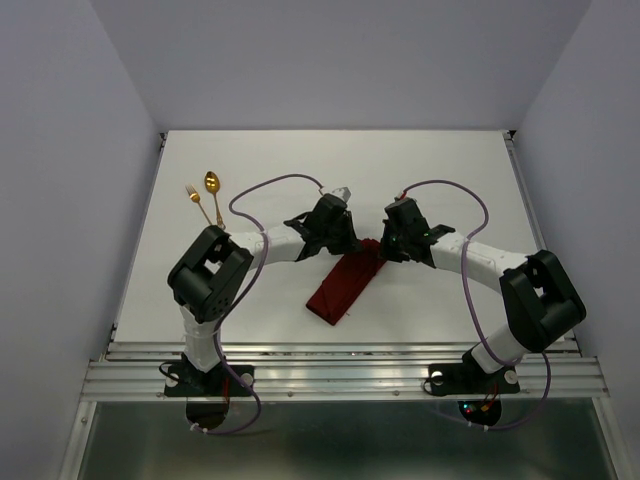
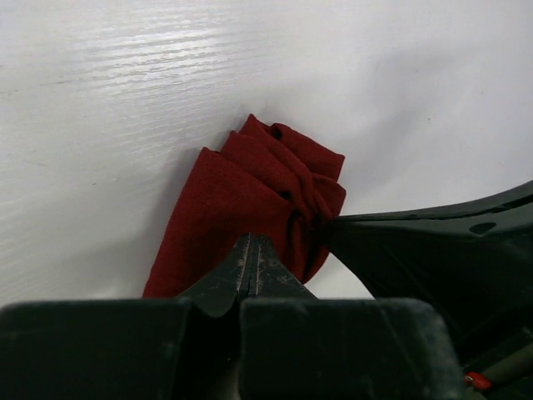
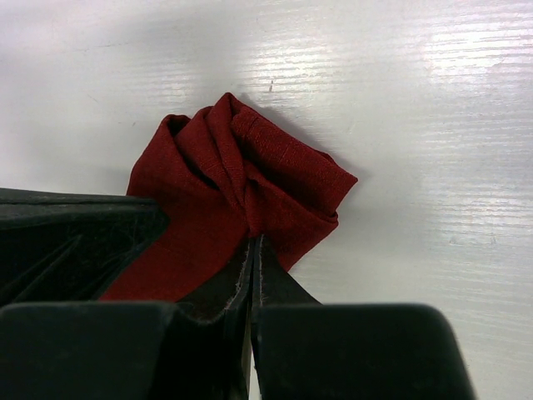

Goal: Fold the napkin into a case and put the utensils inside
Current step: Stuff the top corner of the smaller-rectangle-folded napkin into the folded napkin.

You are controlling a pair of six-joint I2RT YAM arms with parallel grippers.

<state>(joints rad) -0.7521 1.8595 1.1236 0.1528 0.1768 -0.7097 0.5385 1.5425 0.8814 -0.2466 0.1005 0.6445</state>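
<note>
— Count of items?
— One napkin (image 1: 340,288), folded narrow, at the centre of the tabletop (image 1: 450,180). One spoon (image 1: 211,183) and one fork (image 1: 192,194) lie together at 10 o'clock near the left edge.
— Your end effectors?
— My right end effector (image 3: 252,243) is clamped on the napkin's bunched far end. My left end effector (image 2: 252,246) is closed, tips on the cloth beside it. White tabletop shows all round.

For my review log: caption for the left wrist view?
Shut left gripper tip against the bunched red napkin on a white table.
</note>
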